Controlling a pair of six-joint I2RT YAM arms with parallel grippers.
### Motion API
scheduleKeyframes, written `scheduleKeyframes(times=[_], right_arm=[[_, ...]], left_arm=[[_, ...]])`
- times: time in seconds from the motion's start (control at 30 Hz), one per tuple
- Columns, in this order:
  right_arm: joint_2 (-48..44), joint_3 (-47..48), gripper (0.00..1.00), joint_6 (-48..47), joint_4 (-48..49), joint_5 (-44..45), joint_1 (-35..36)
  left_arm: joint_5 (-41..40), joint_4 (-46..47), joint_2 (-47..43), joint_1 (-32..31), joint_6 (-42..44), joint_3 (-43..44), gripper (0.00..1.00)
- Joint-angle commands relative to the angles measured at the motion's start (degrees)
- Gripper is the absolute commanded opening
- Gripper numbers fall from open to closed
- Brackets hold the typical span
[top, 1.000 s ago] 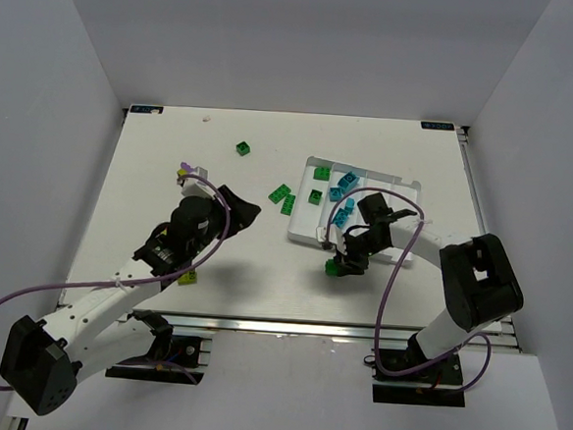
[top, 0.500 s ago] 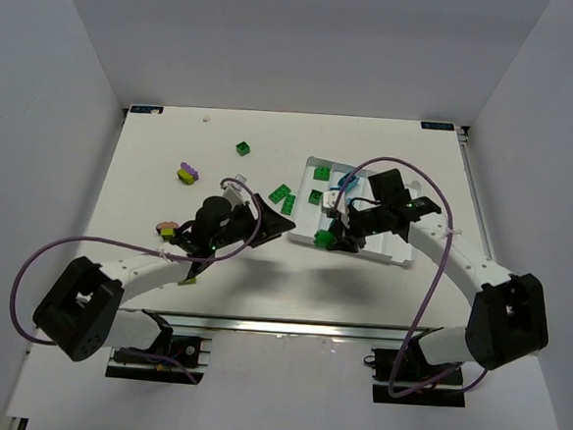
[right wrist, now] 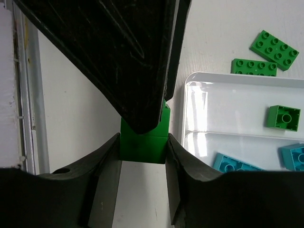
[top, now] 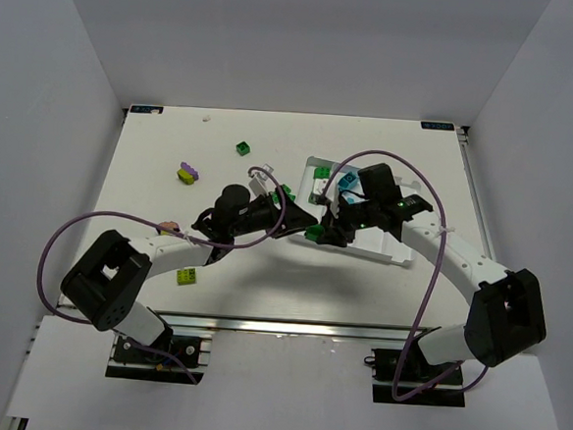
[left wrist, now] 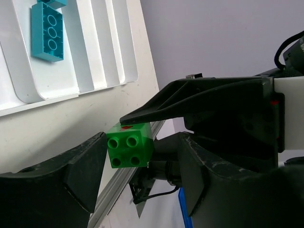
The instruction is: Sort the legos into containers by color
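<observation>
Right fingers (right wrist: pixel 110 154): closed against two opposite sides of a dark green brick (right wrist: pixel 142 141), which is held clear of the tabletop (top: pixel 152 166).
Left fingers (left wrist: pixel 90 156): parted wider than that same brick, one on each side of it. Whether they touch it cannot be told.
Meeting point: the left fingers come in from the opposite direction, and one lies across above the brick in the right wrist view.
Tray (right wrist: pixel 223 104): just beside the right fingers, its corner next to the held brick.
In the tray: a green square brick (right wrist: pixel 283 117) in one compartment, cyan bricks (right wrist: pixel 235 164) in the next.
Past the tray's edge: two flat green bricks (right wrist: pixel 277 46) on the tabletop.
Well away from both sets of fingers: a lone green brick (top: pixel 243 148), a purple-and-lime pair (top: pixel 186 174), and a lime brick (top: pixel 189 276) behind the left fingers.
</observation>
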Motion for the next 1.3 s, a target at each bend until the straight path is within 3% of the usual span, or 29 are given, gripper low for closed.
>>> scheduleKeyframes(times=[0.0, 0.37, 0.5, 0.67, 0.83, 1.13, 1.27], right_arm=[[-0.02, 2.94, 0.0, 2.11, 4.37, 0.46, 0.64], [-3.01, 2.07, 0.0, 2.37, 5.34, 0.64, 0.64], [-3.27, 1.54, 0.0, 2.55, 5.87, 0.64, 0.64], [-3.98, -0.21, 0.0, 0.62, 5.96, 1.25, 0.64], [-6.08, -4.43, 0.0, -3.69, 4.82, 2.48, 0.46], [-8.2, -11.03, 0.0, -4.05, 5.87, 2.75, -1.38], [-6.01, -9.19, 0.0, -0.36, 9.98, 4.67, -3.05]], left_arm=[[2.61, 1.41, -0.44, -1.24, -0.28, 1.67, 0.69], [1.99, -1.49, 0.53, -1.24, 1.04, 2.55, 0.66], [2.17, -1.14, 0.62, -1.15, 0.78, 2.64, 0.54], [0.68, -1.05, -0.17, -1.24, 0.51, 2.37, 0.27], [-4.94, 1.57, -3.06, -0.36, -3.07, -0.77, 0.16], [-9.17, 3.96, -10.89, 5.52, -6.52, -7.2, 0.14], [-9.87, -3.22, -12.13, 6.14, -2.07, -6.42, 0.14]])
